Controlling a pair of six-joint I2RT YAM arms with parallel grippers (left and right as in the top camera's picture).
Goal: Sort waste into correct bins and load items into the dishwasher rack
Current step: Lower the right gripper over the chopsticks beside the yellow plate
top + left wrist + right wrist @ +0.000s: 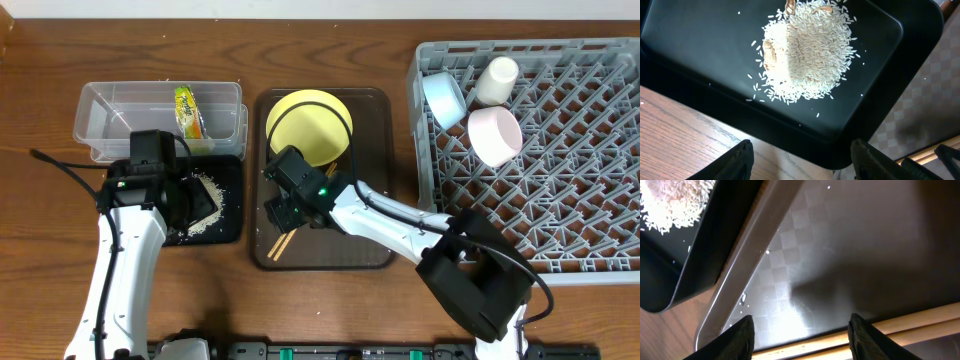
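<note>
The rice crumbs [207, 218] lie heaped in the black tray [228, 178]; they also show in the left wrist view [807, 55]. My left gripper [190, 203] hangs open and empty over the tray's near edge [802, 160]. The green-and-yellow wrapper [188, 110] lies in the clear tub [110, 115]. My right gripper [284, 212] is open low over the two chopsticks [279, 245], which pass between its fingers [801, 337]. The chopsticks [920, 317] lie on the brown serving tray. The yellow plate [308, 125] sits at that tray's far end. The blue bowl [443, 98], white cup [497, 80] and pink bowl [494, 135] are in the grey rack [570, 210].
The brown serving tray [370, 250] stands between the black tray and the rack; its rim runs close beside the black tray [725, 235]. A few stray rice grains lie on the serving tray [767, 252]. Bare wooden table lies at the front left [685, 135].
</note>
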